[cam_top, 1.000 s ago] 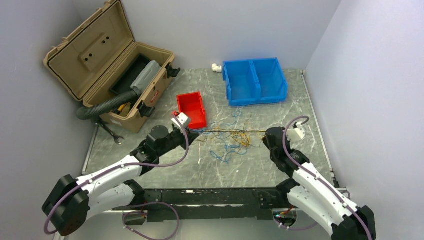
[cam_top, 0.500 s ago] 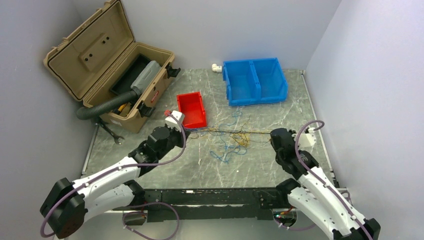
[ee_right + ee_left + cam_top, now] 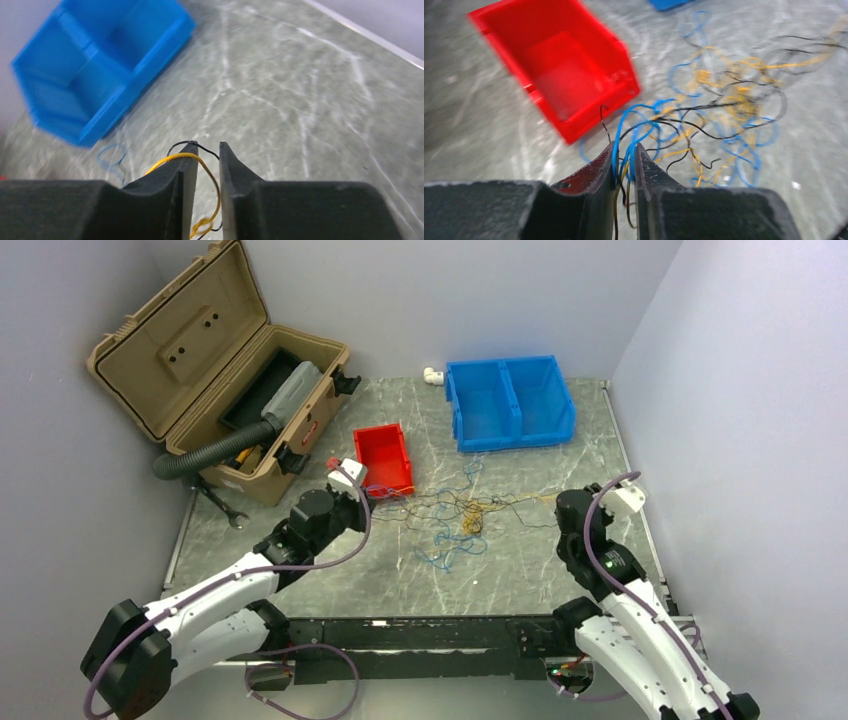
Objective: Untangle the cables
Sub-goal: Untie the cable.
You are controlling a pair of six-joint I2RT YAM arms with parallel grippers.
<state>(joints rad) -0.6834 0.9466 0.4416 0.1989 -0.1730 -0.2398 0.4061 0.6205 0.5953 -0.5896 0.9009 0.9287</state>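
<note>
Release seems the step in hand: left fingers (image 3: pixel 596 176) and right fingers (image 3: pixel 234 175) stand slightly parted, strands loose between them. The cables (image 3: pixel 470 520) sprawl knotted on the surface (image 3: pixel 520 575). Next: pinch one strand, draw it clear.
</note>
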